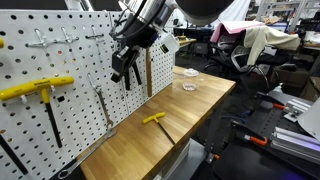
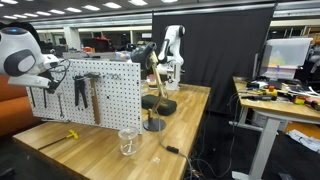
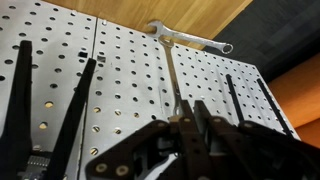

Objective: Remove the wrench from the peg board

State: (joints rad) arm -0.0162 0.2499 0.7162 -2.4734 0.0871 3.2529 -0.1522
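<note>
Gripper [image 3: 190,126] faces the peg board [image 3: 120,80], jaws drawn narrow; whether they pinch anything cannot be told. The wrench [image 3: 190,38] lies straight beyond it at the board's foot, near the bench [image 3: 150,8], with its long axis left-to-right.

room: open lab | black curtain [image 2: 215,45] | ceiling striplights [image 2: 60,10] | cluttered desks [image 2: 275,97]

On the wooden table [image 1: 205,100], a yellow T-handled tool [image 1: 155,119] lies before the white peg board [image 1: 60,65] bearing a silver wrench [image 1: 102,106].
</note>
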